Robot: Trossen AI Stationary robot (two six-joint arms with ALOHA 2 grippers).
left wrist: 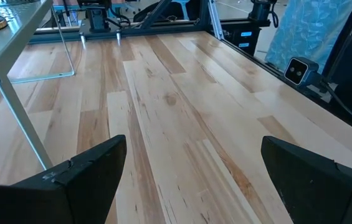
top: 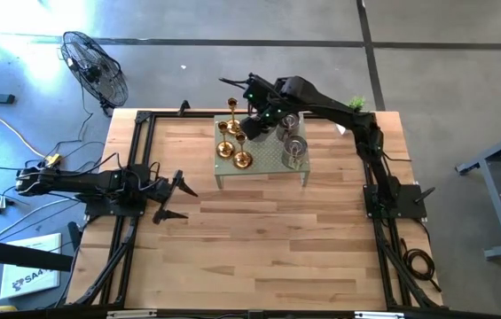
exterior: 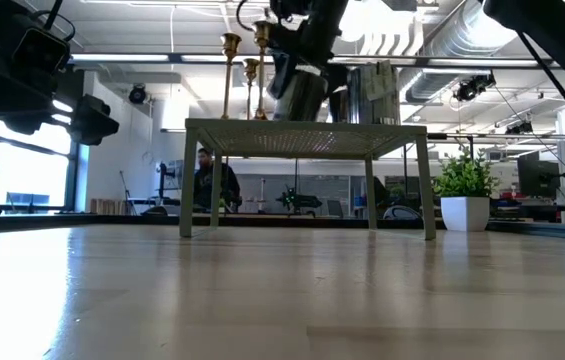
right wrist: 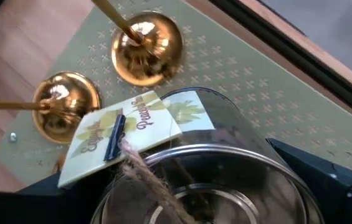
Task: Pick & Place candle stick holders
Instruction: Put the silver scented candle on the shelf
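A small green stand (top: 268, 164) stands far-centre on the wooden table. Three gold candle stick holders (top: 232, 142) stand on its left part on their round bases (right wrist: 147, 46). Two silvery-glass holders (top: 293, 146) stand on its right part. My right gripper (top: 259, 127) reaches over the stand from the right and is shut on a third glass holder (right wrist: 213, 174), which bears a paper tag on twine. My left gripper (top: 177, 199) rests open near the table's left edge, with bare wood between its fingers (left wrist: 88, 174). My right gripper has the glass holder between its two fingers, one on each side of the round body (right wrist: 269, 155) near the mouth; the tag hides the other finger's contact. The fingers slant down from above. The holder (exterior: 300, 95) is tilted, mouth toward the wrist, its base just over the stand top.
A potted plant (top: 356, 104) stands at the table's far right corner. The stand's thin legs (exterior: 187, 180) leave room beneath it. A fan (top: 95, 66) stands on the floor beyond the far left corner. A person (exterior: 217, 180) shows in the room behind.
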